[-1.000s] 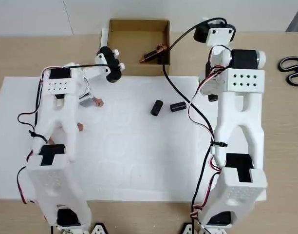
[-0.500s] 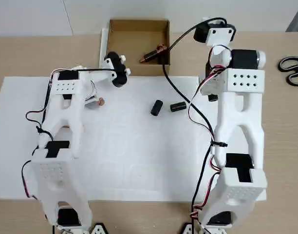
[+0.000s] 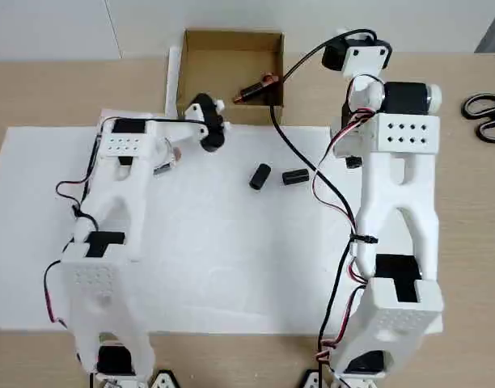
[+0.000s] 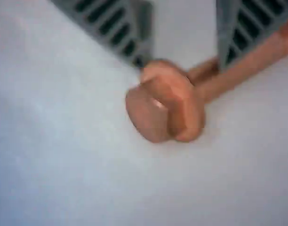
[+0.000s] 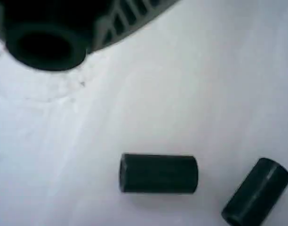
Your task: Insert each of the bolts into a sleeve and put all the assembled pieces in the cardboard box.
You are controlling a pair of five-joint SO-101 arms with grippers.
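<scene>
My left arm stretches up the frame's left side, the left gripper pinching a bolt; my right arm stands at the right, the right gripper clasping a sleeve

blurry bolt, shank cut off @ edge, held sleeve partly off-frame, scissors clipped

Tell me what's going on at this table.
Two arms are pairing bolts with sleeves. The left gripper holds a copper bolt over the white mat, and the right gripper appears to hold a black sleeve. Two more sleeves lie loose on the mat. One assembled piece already lies in the cardboard box.
</scene>
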